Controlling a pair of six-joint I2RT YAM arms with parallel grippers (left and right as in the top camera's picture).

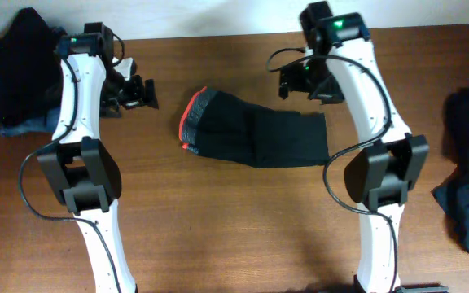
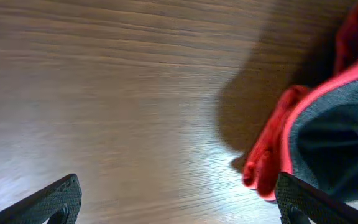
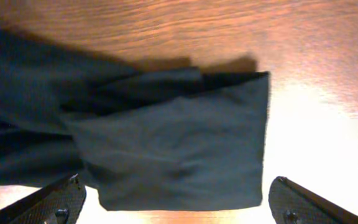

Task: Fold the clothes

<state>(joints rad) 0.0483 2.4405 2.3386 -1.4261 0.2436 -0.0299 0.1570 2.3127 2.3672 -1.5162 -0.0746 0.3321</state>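
On the wooden table point(image 1: 243, 236), the dark trousers point(image 1: 255, 134) lay in the middle, long axis running left to right. Red-trimmed end pointed toward the left gripper point(image 1: 145, 91); plain folded end sat under the right gripper point(image 1: 287, 81), the nearer one by my judgement. Both grippers gaped wide, holding nothing.

The left arm point(image 1: 78, 89) and right arm point(image 1: 373, 81) have white links with bulky black joint housings point(image 1: 80, 175). Thin black cables point(image 1: 21, 175) loop beside them. A green light point(image 1: 338, 22) glows near the right wrist. The fingers point(image 3: 48, 199) are black, perhaps carbon weave, each with a screw point(image 3: 58, 213).
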